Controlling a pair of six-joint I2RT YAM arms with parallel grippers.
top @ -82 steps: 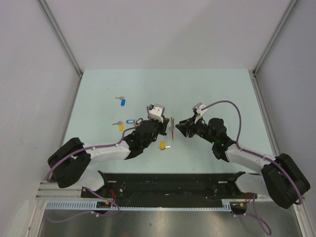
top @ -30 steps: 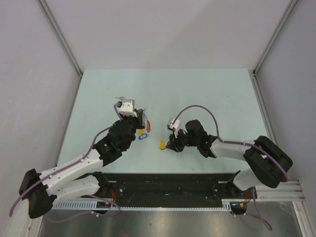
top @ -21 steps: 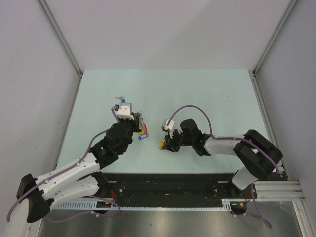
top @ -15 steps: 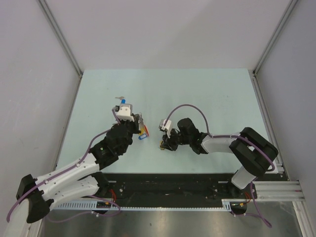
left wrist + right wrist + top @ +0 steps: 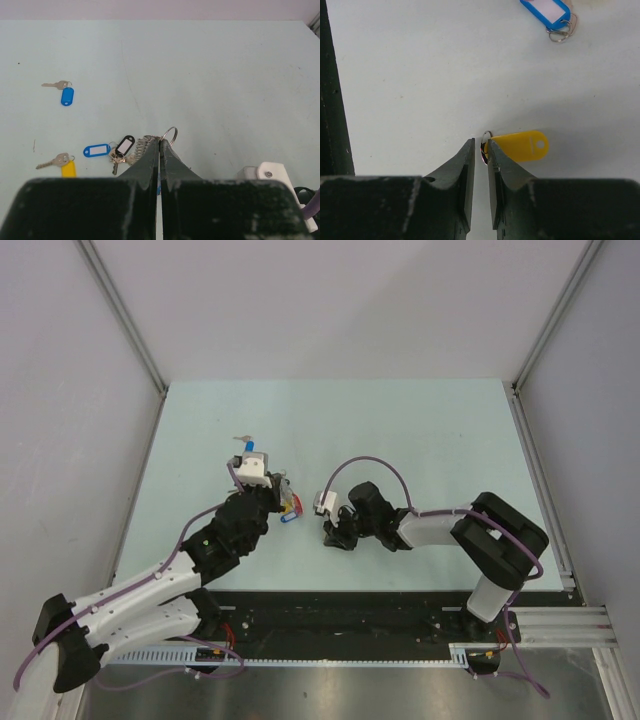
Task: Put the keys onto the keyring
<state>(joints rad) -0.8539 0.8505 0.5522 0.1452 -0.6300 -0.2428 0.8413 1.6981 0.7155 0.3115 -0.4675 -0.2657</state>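
The step in hand looked to be the pick-up of one key: the right gripper (image 5: 481,145) was closed to a thin gap on the small ring of the yellow-tagged key (image 5: 520,146), which lay flat on the table (image 5: 395,60). The left gripper (image 5: 160,142) was shut tight on the keyring (image 5: 170,135), its metal loop sticking out past the tips, other keys (image 5: 120,150) lying just beside. The next move, I judge, called for lifting this key without slipping and bringing it to that loop.
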